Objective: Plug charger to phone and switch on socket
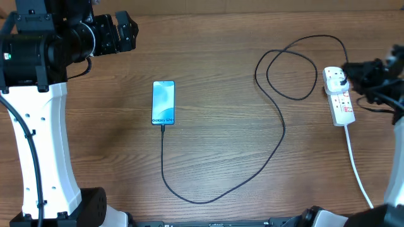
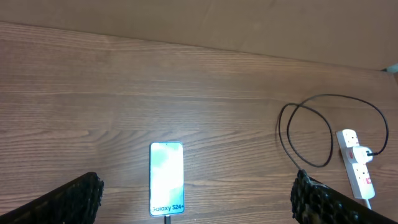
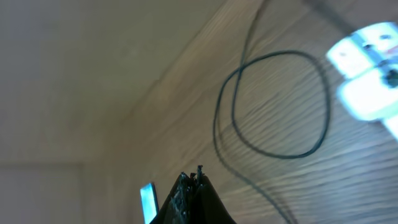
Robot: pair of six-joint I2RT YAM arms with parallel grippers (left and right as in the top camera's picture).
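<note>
The phone [image 1: 163, 103] lies flat mid-table, its light-blue screen lit, with the connector tip of the black charger cable [image 1: 278, 151] in its near end. The cable loops right to a white plug [image 1: 341, 78] seated in the white socket strip [image 1: 339, 96]. My left gripper [image 1: 120, 33] is open and empty, raised at the far left; the phone also shows between its fingers in the left wrist view [image 2: 166, 178]. My right gripper [image 1: 356, 74] is shut and empty, its tip raised well above the table near the plug and the strip. Its fingers [image 3: 191, 177] are pressed together; the strip [image 3: 367, 68] is blurred there.
The strip's thick white cord [image 1: 356, 167] runs toward the table's near edge at the right. The left arm's white base [image 1: 38, 145] stands at the left. Bare wood table [image 1: 221, 75] lies between phone and cable loop.
</note>
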